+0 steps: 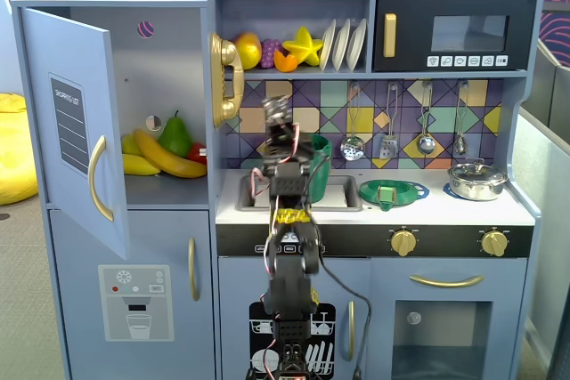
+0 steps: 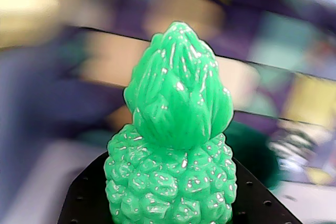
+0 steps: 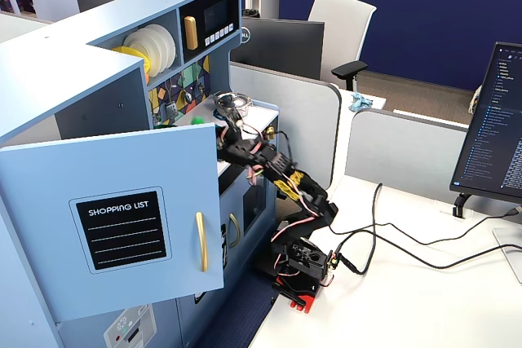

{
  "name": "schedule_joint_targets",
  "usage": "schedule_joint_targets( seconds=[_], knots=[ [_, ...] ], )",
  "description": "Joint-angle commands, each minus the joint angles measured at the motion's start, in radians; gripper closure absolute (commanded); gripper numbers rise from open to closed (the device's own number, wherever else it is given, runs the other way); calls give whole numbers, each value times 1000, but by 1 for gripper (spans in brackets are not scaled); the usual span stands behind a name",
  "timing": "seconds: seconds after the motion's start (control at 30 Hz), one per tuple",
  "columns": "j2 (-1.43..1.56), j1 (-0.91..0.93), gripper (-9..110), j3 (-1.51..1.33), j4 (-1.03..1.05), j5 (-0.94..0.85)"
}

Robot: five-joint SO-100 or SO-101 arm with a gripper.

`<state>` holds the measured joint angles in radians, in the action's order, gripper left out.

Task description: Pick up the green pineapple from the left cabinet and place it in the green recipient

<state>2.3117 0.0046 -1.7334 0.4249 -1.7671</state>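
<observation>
While the green pineapple (image 2: 172, 153) sits clamped upright in the jaws, crown up and filling the wrist view, the gripper (image 1: 278, 116) hangs in front of the tiled backsplash, above the sink and just left of the green recipient (image 1: 319, 150) in a fixed view. The left cabinet (image 1: 169, 68) stands open with a banana (image 1: 169, 156) and pear (image 1: 175, 136) inside. To finish well, I would carry the fruit right until it is squarely over the recipient's mouth, lower it, then release. The background blurs in the wrist view, so alignment is probably better judged from the front view.
</observation>
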Motion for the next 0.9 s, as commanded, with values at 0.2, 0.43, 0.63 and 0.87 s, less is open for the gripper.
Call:
schedule_joint_targets(
  seconds=[0.2,0.43,0.63,0.87],
  knots=[
    [-336,63,101,201,-241,106],
    [-525,58,101,353,-275,86],
    [-591,49,80,407,-313,202],
    [-588,48,73,394,-325,183]
  ],
)
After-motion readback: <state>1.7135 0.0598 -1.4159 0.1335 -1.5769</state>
